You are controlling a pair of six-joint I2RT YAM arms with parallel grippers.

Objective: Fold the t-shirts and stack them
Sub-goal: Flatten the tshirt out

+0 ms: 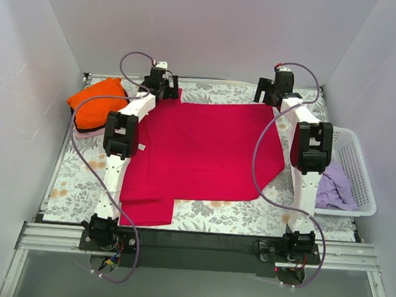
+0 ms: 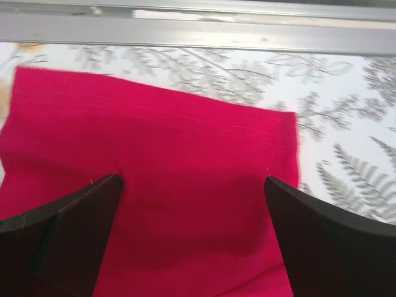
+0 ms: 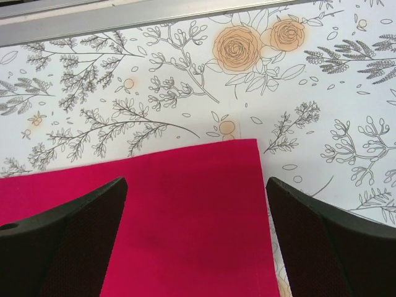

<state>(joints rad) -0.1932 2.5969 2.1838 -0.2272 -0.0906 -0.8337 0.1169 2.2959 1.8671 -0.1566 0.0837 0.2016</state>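
Note:
A crimson-magenta t-shirt (image 1: 204, 156) lies spread flat over the floral table, a sleeve at the near left. My left gripper (image 1: 163, 86) is open above its far left corner (image 2: 185, 161). My right gripper (image 1: 270, 92) is open above its far right corner (image 3: 198, 204). Neither holds cloth. A bright orange t-shirt (image 1: 96, 102) lies folded at the far left on a pale pink one (image 1: 87, 132), of which only an edge shows. A lavender purple t-shirt (image 1: 334, 188) lies crumpled in the basket.
A white lattice basket (image 1: 356, 166) stands off the table's right edge. A metal rail (image 2: 198, 31) runs along the far edge of the floral tablecloth (image 3: 185, 74). White walls close in the left, back and right.

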